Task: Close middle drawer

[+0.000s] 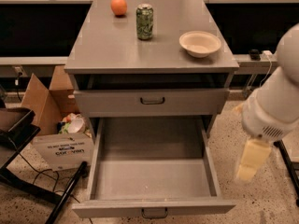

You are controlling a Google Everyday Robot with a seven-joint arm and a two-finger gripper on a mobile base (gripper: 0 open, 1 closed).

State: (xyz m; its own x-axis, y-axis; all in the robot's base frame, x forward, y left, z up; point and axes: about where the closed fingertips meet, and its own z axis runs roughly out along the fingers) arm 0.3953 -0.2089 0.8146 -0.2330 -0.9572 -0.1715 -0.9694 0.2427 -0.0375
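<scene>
Nearest: middle drawer (152, 176) pulled fully out, tray bare, low front toward the camera, dark handle (154, 213) at centre of its front. Not yet closed.

Gripper (251, 161) hangs off the drawer's right side, outside the right wall and apart from it, pointing down under the white arm (275, 106). Cannot tell whether it is spread or pressed together. It carries nothing that shows.

Left of the drawer: a black stand leg (65, 195) near the front corner, and a cardboard box (46, 106) behind.

Above: top drawer (152, 101), shut. On the cabinet top (107, 45): bowl (200, 43), can (144, 21), orange (118, 6) farthest.

Risks, as judged:
- Gripper sits beside the drawer, not ahead of it. A straight swing inward would strike the side wall or drop into the tray.
- A push on the front's right end could rack the drawer and jam it half-way.
- A hard shove home may jolt the cabinet and topple the can.
- Pushing the top drawer by mistake.
</scene>
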